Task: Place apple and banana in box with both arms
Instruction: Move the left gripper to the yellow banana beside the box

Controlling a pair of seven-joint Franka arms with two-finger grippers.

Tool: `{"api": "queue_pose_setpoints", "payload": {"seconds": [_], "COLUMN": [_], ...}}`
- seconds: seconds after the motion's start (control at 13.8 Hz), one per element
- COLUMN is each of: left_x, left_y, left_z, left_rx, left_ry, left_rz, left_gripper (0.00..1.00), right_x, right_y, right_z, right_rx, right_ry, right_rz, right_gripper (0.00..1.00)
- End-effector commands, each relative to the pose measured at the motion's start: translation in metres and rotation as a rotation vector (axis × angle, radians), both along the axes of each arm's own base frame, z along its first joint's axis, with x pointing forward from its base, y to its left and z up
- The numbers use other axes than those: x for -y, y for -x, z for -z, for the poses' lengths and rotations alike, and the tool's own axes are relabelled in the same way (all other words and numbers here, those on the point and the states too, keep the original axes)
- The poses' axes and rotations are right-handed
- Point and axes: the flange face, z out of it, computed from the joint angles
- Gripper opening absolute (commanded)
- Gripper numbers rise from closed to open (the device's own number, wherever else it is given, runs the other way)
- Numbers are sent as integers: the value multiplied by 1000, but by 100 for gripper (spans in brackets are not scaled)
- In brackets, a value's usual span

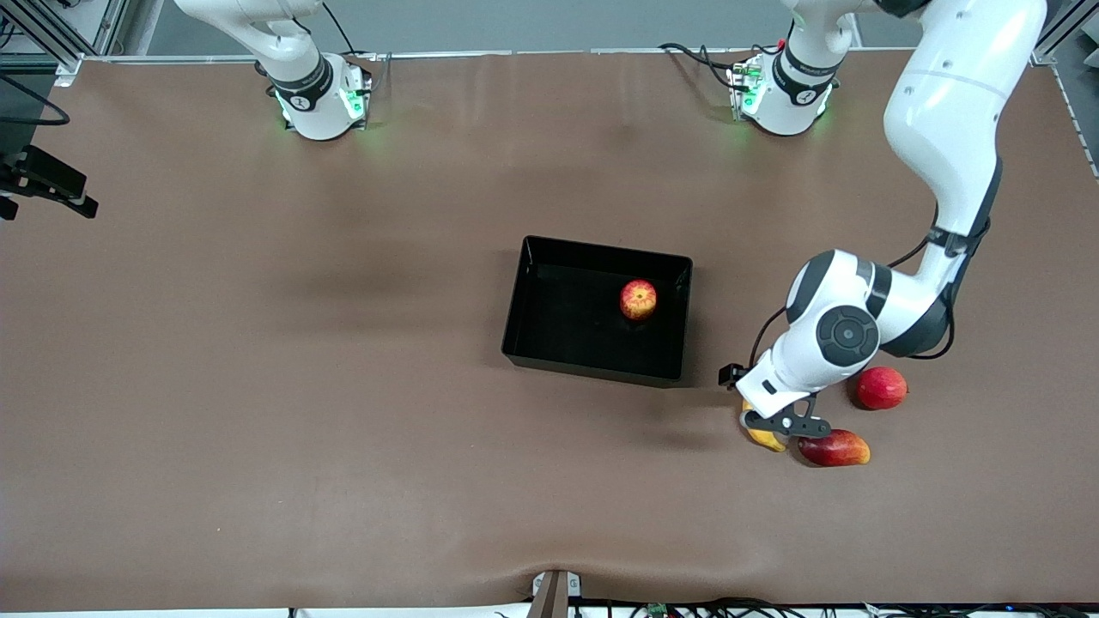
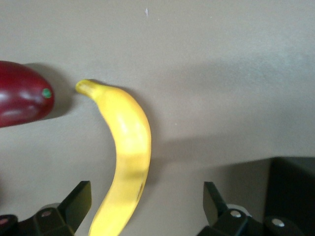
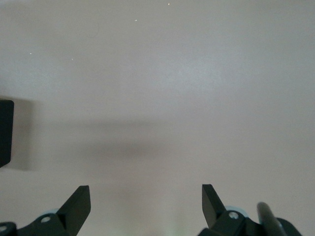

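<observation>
One fruit down: apple (image 1: 638, 299) sits in box (image 1: 598, 309); banana (image 2: 125, 152) lies on worktop at box's 4 o'clock, beside mango (image 1: 834, 448). Left gripper (image 2: 147, 206) low over banana, fingers spread wide astride it, gripping nothing, positioned to pinch. Right gripper (image 3: 146, 204) waits, fingers wide, empty

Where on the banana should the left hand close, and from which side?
Probably mid-length, from straight above. The banana lies flat on the table, its curved body between the open fingers of the left hand. Closing across its narrow width keeps clear of the mango-like fruit beside its tip.
</observation>
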Motion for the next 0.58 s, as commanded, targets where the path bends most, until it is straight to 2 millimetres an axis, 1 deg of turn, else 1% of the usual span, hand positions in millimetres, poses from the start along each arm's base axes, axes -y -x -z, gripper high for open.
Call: {"api": "queue_pose_setpoints", "payload": {"seconds": [0.0, 0.07, 0.14, 0.22, 0.43, 0.51], "left_x": [3, 2, -2, -6, -15, -15], "left_y": [-3, -2, -2, -2, -2, -2], "left_z": [24, 32, 38, 39, 41, 42], "left_rx": [16, 13, 11, 17, 16, 14], "left_ry": [26, 30, 18, 1, -16, -16], "left_rz": [18, 23, 28, 38, 43, 44], "left_gripper": [95, 86, 77, 74, 74, 74], "right_x": [2, 2, 2, 2, 3, 3], "right_y": [2, 1, 1, 1, 1, 1], "right_z": [-3, -2, -2, -2, -2, -2], "right_rx": [3, 1, 0, 0, 0, 0], "right_ry": [8, 8, 6, 6, 6, 6], "right_rz": [-7, -7, -7, -7, -6, -6], "right_gripper": [100, 100, 100, 100, 100, 100]}}
